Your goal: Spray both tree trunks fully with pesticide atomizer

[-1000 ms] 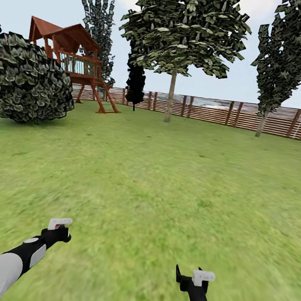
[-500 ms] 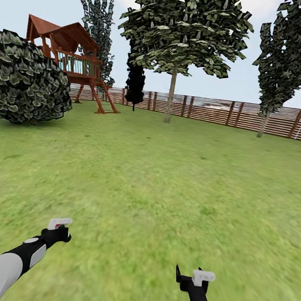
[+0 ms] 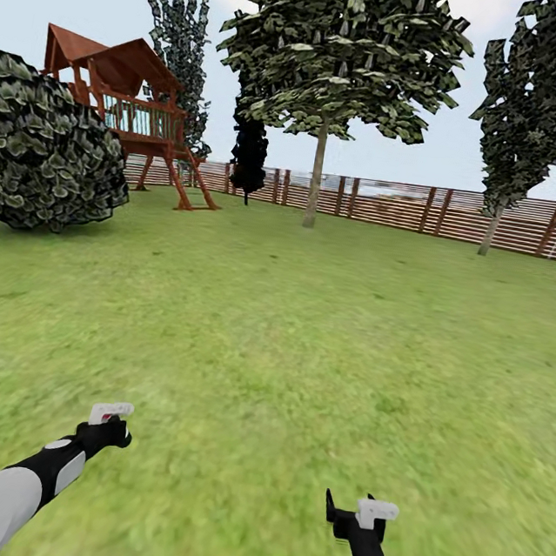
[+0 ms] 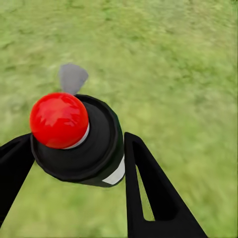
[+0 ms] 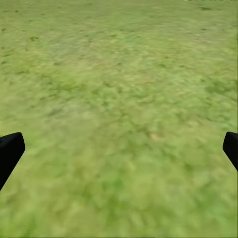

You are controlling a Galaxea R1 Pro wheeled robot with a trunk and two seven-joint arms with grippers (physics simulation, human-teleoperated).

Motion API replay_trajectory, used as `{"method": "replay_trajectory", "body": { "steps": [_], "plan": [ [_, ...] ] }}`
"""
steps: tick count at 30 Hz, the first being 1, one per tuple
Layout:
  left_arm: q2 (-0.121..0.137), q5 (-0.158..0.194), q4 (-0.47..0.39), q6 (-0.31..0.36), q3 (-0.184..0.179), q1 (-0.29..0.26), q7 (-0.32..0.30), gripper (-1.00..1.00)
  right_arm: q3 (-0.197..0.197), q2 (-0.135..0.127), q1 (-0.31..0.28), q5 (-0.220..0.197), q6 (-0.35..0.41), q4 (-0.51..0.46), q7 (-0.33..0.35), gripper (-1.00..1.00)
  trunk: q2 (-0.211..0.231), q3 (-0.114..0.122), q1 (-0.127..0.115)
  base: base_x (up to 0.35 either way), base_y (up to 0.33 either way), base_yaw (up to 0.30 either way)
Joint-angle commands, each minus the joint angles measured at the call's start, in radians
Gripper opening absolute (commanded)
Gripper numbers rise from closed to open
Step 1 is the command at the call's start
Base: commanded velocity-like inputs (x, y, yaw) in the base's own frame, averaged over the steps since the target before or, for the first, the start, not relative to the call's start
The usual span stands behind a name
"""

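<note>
Left gripper [image 4: 74,163]: my fingers were closed on the pesticide atomizer [image 4: 79,139], one black finger on each side of its dark body, its red cap toward the wrist camera. I carried it low and ahead of me so it would be ready once I got within reach of a trunk.

Right gripper [image 5: 119,148]: spread wide with nothing in it, only grass between the fingertips; I judged it was kept free as a spare.

Fence [image 3: 427,208]: my landmark, the slatted boundary of the lawn [image 3: 288,332].

Nearer tree [image 3: 343,50]: its bare tree trunk [image 3: 314,182] stood just in front of the fence, well away from me.

Second tree [image 3: 548,94]: its thin trunk was also by the fence, further along; at that range I could not be sure it was the other target.

Stage: atomizer in hand, no trunk sprayed, as far as I could judge.
</note>
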Motion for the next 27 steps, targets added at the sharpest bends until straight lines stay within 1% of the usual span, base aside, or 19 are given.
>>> {"method": "replay_trajectory", "body": {
  "steps": [1, 27],
  "plan": [
    [0.000, 0.000, 0.000, 0.000, 0.000, 0.000, 0.000, -1.00, 0.000, 0.000, 0.000, 0.000, 0.000, 0.000, 0.001, 1.00, 0.000, 0.000, 0.000, 0.338, 0.000, 0.000],
    [0.000, 0.000, 0.000, 0.000, 0.000, 0.000, 0.000, -1.00, 0.000, -0.001, 0.000, -0.001, 0.000, 0.000, 0.002, 1.00, 0.000, 0.000, 0.000, 0.338, 0.000, 0.000]
  ]
}}
